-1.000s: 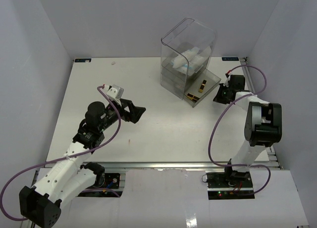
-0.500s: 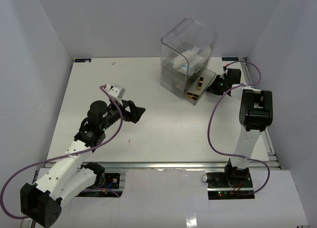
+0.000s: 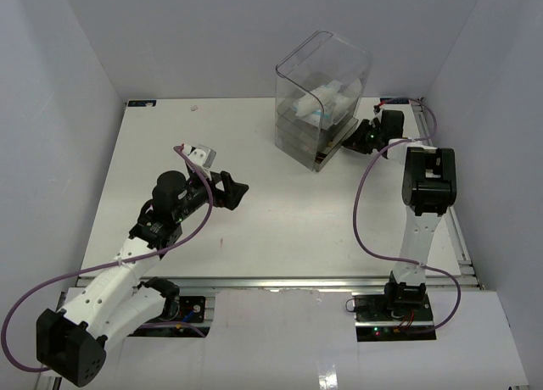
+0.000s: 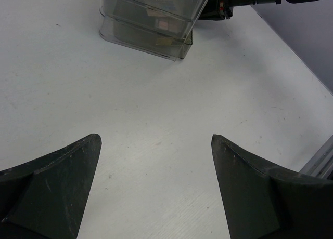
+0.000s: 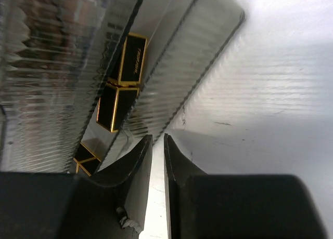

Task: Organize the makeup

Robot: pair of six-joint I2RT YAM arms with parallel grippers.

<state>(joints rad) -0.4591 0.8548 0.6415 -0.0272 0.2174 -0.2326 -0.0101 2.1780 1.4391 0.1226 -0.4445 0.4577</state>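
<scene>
L gripper [image 3: 238, 189] mid-table, jaws wide apart, holding nothing. Far right: drawer box [image 3: 321, 102], white packets [image 3: 327, 99] up top, black-gold tubes [image 5: 124, 83] in bottom drawer [image 5: 171, 88]. R gripper [image 5: 157, 145] at drawer front, fingers nearly together, gripping nothing. Push straight and square so box doesn't slide.

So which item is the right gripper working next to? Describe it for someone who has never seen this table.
Find the tall clear drawer box at the table's far right. In its bottom drawer, beside the right gripper, lies a black tube. Its gold edging sets it apart.
</scene>
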